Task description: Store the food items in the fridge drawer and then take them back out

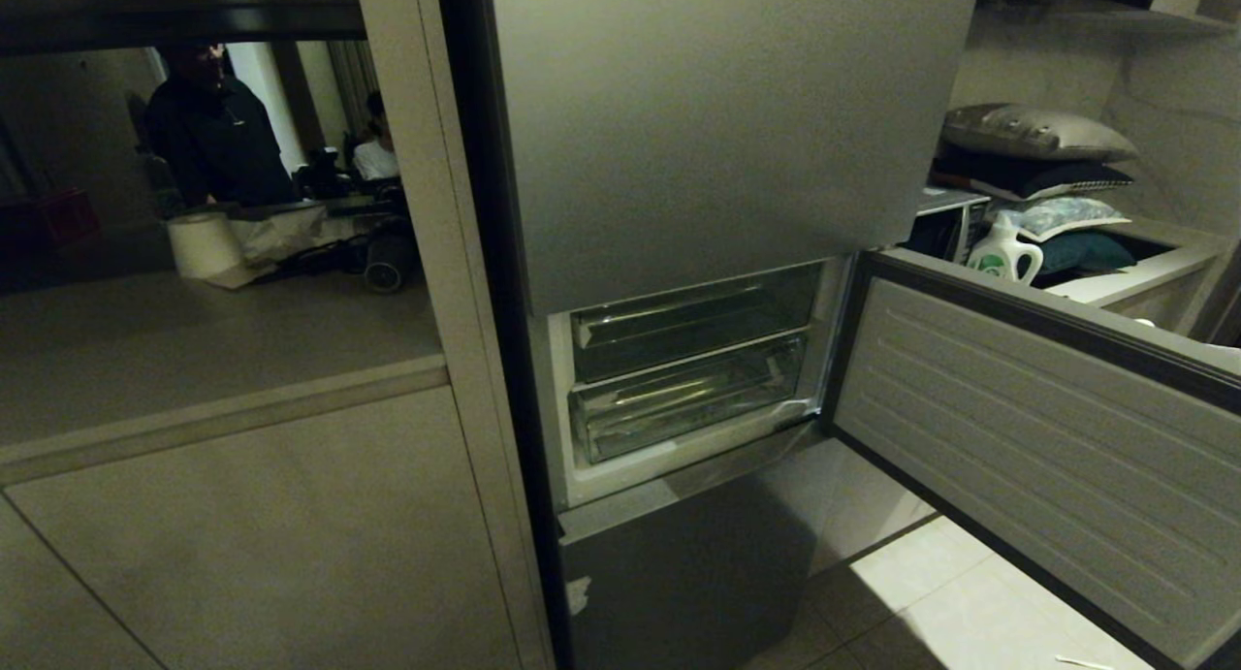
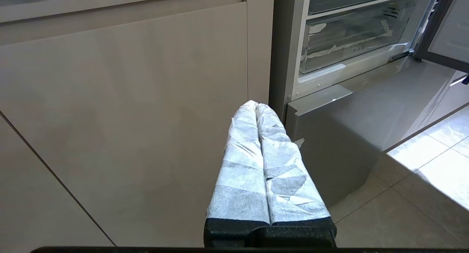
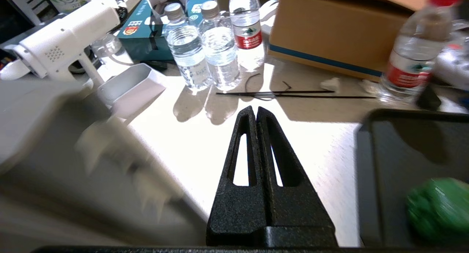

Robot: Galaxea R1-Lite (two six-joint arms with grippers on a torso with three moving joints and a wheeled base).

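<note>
Our right gripper (image 3: pixel 255 112) has its jaws pressed together on nothing, poised over a sunlit worktop (image 3: pixel 205 165). Off to one side of the jaws sits a dark tray (image 3: pixel 384 154) with a green food item (image 3: pixel 438 205) on it; beyond the jaws stand water bottles (image 3: pixel 205 44) and a cardboard box (image 3: pixel 344 29). Our left gripper (image 2: pixel 256 108), its fingers wrapped in pale cloth, is likewise closed and empty, parked near the fridge's lower corner.

The fridge drawer (image 1: pixel 688 398) sits pushed in behind the open fridge door (image 1: pixel 1047 428), beneath a second clear drawer.

We judge the step in hand to be fetching the green item: we should swing the jaws across to the tray, spread them before descending, and close on its middle.

Legible writing is scarce: red bottle labels and a teal box (image 3: pixel 143 29) carry print too small for us to read.
</note>
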